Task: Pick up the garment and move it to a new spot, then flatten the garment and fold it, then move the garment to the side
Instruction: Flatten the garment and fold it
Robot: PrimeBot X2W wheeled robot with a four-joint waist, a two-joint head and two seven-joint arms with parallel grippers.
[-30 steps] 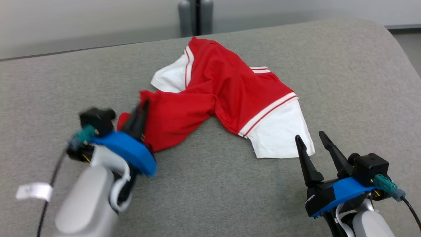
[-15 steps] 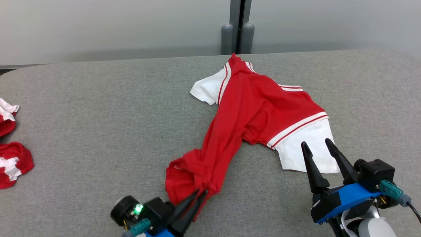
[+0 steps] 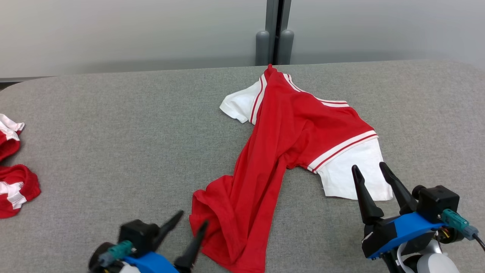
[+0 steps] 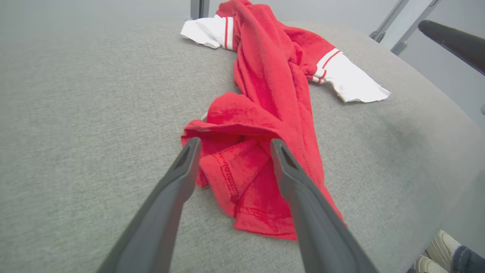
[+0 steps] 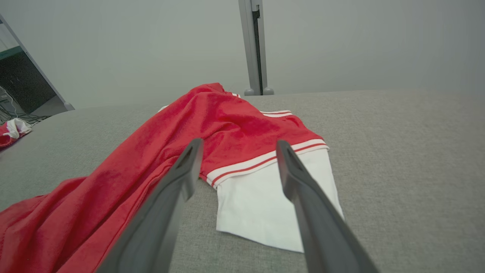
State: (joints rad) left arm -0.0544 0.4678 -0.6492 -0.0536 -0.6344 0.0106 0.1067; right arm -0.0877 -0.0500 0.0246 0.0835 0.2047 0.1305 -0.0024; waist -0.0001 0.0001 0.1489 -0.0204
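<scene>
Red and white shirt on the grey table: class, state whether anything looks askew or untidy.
Yes. The red and white shirt lies bunched on the grey fabric table: its red body is twisted into a rumpled strip toward the open left gripper.

garment (image 3: 288, 140): near hem runs off the bottom edge in head view, and bunched folds cover part of its left sleeve. left gripper (image 3: 193, 217), just left of that hem: body slightly blurred and cropped at the bottom. Far left of the garment: red-and-white cloth (image 3: 17, 185) cut by the edge, type unclear. Left wrist view, lower right of the garment: shoes (image 4: 435, 248) cropped at the corner. Upper right: dark finger (image 4: 454, 41) runs off frame.
</scene>
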